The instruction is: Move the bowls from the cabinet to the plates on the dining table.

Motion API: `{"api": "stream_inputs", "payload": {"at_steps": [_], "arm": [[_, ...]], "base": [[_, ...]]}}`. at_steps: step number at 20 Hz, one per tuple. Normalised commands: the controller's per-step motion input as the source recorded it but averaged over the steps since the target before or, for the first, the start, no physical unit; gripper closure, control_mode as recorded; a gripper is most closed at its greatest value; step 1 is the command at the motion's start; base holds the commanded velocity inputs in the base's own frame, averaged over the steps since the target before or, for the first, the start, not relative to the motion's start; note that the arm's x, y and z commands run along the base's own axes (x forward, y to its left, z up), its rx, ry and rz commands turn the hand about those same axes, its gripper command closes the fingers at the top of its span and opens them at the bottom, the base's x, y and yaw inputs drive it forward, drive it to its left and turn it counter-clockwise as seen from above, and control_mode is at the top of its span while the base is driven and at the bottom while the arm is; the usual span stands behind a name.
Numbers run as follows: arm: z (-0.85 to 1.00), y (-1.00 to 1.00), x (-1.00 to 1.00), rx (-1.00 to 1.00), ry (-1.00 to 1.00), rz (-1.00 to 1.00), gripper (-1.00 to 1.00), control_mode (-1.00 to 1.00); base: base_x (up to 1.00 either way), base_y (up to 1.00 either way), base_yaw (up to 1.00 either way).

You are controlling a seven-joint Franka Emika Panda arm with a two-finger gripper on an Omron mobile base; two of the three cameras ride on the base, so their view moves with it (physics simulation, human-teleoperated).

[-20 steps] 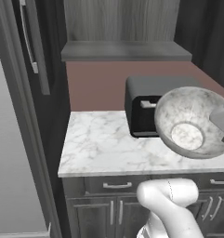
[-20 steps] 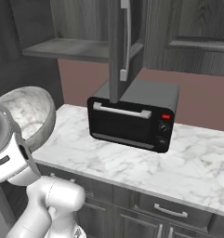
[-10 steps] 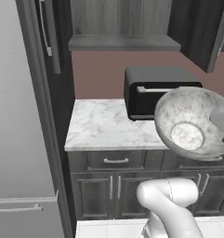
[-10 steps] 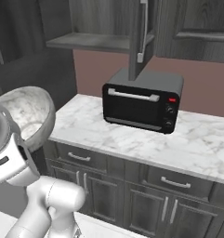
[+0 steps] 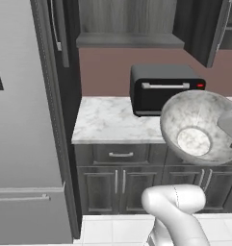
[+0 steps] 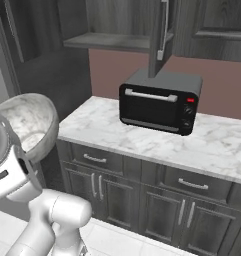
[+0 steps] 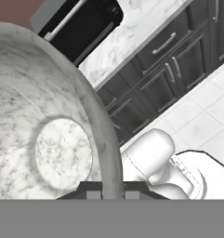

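- I see a kitchen wall with a marble worktop [image 5: 112,122] over dark drawers [image 6: 142,175] and low doors, and a white tile floor [image 7: 201,107] below.
- A black toaster oven [image 6: 159,107] sits on the worktop, close to the brown back wall. It has a silver bar handle on its front and a small red light at one end.
- Above it hangs the dark grey cabinet [image 5: 127,19]. Its doors stand open, one at each side, and each has a long silver handle. The shelf I can see looks bare.
- At the far left of the left base view there is a tall grey fridge [image 5: 21,134].
- The grey-white marbled bowl [image 5: 200,127] is up in the air in front of the worktop, not touching it. In the left base view it hangs in front of the oven's lower right corner.
- The bowl is tipped on its side, so I look right into it and see its round flat bottom.
- In the right base view the bowl is at the far left, just above the white arm [image 6: 12,170].
- My gripper [image 7: 112,191] is clamped tight on the bowl's rim. In the hand view one finger tip sits at each side of the rim's edge.
- I cannot see any plates or the table from here.
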Motion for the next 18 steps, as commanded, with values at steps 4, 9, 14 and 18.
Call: {"api": "stream_inputs", "payload": {"at_steps": [4, 9, 14, 18], "arm": [[0.00, 0.00, 0.00, 0.00, 0.00, 0.00, 1.00, 1.00], [0.00, 0.00, 0.00, 0.00, 0.00, 0.00, 1.00, 1.00], [0.00, 0.00, 0.00, 0.00, 0.00, 0.00, 1.00, 1.00], [0.00, 0.00, 0.00, 0.00, 0.00, 0.00, 1.00, 1.00]], "base": [[0.00, 0.00, 0.00], [-0.08, 0.00, 0.19], [-0.15, 0.00, 0.39], [-0.17, 0.00, 0.46]]}}
